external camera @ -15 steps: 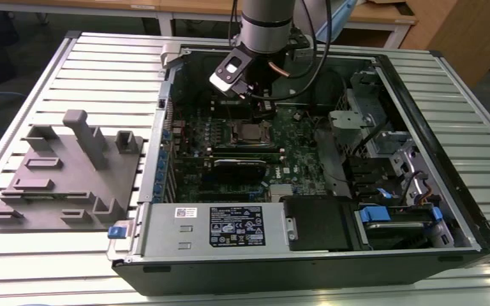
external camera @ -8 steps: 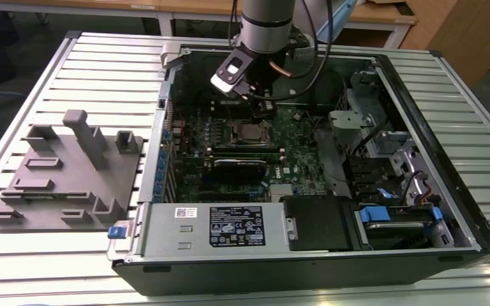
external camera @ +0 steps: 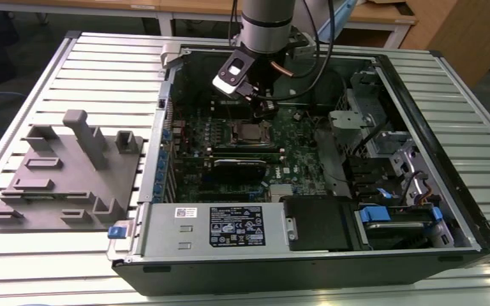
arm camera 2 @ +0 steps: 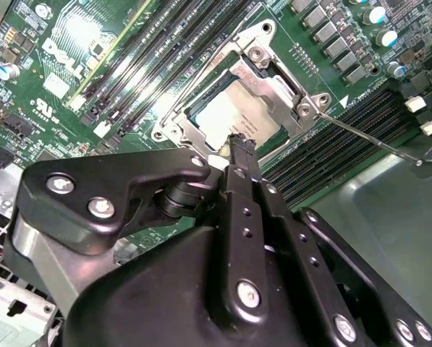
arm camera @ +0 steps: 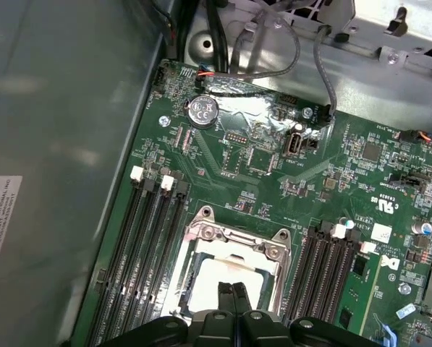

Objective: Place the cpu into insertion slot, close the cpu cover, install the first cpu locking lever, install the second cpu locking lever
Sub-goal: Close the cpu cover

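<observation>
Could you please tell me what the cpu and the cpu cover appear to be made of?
The cpu: dull silver-grey metal top, judging by its soft matte glare. The cpu cover: probably bright stamped steel, with shiny highlights and thin bent edges.

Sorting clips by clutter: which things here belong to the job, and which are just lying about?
Job: gripper, cpu, cpu cover, locking lever.
Lying about: grey fixture, coin battery, memory slots, power supply.
</observation>
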`<move>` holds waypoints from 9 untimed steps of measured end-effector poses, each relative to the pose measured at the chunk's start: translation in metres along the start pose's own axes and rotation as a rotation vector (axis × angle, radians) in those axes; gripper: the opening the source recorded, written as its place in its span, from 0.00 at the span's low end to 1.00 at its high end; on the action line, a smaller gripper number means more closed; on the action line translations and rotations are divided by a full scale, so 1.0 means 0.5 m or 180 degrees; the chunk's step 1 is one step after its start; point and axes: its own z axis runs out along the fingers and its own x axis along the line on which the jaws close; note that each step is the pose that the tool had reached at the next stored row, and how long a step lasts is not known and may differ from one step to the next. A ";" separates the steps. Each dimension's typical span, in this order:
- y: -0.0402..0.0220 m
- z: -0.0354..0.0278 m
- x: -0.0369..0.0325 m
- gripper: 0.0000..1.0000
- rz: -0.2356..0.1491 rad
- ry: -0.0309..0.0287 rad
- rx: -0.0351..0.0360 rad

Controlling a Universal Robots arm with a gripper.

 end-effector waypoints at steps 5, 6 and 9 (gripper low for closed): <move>0.000 0.000 0.000 0.10 -0.0013 0.0001 0.0000; 0.000 0.000 0.000 0.10 -0.0033 0.0001 -0.0001; 0.000 0.000 0.000 0.10 -0.0093 0.0003 -0.0001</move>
